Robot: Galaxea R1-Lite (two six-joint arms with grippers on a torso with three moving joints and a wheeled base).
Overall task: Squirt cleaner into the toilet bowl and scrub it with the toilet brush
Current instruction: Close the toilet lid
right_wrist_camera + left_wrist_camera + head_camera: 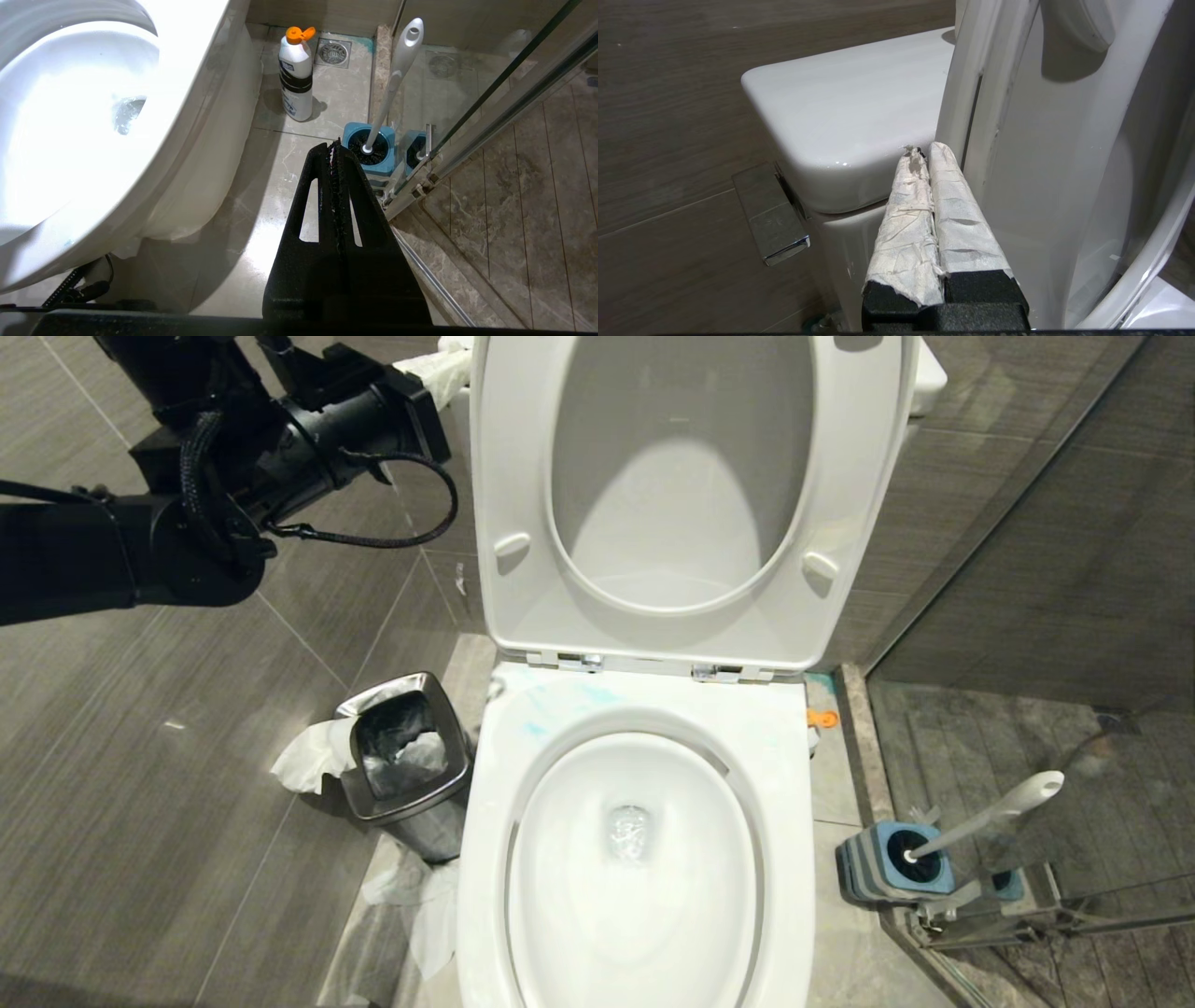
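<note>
The toilet bowl [485, 859] lies below me with its seat and lid [653, 485] raised; faint blue streaks mark the rim behind it. The cleaner [295, 74], a white bottle with an orange cap, stands on the floor beside the toilet. In its blue holder [896, 863] rests the toilet brush [990, 817], its handle leaning out; the right wrist view shows the brush [395, 79] too. My left gripper [924, 151], fingers wrapped in white, is shut and empty, high beside the raised lid and the cistern [850, 102]. My right gripper [334, 147] hangs shut and empty over the floor near the holder.
A steel waste bin [406, 756] with crumpled paper [308, 761] stands left of the toilet. A glass shower door [1074, 709] and its rail close off the right side. A flat chrome fixture sticks out of the wall beside the cistern. A floor drain [333, 52] lies behind the bottle.
</note>
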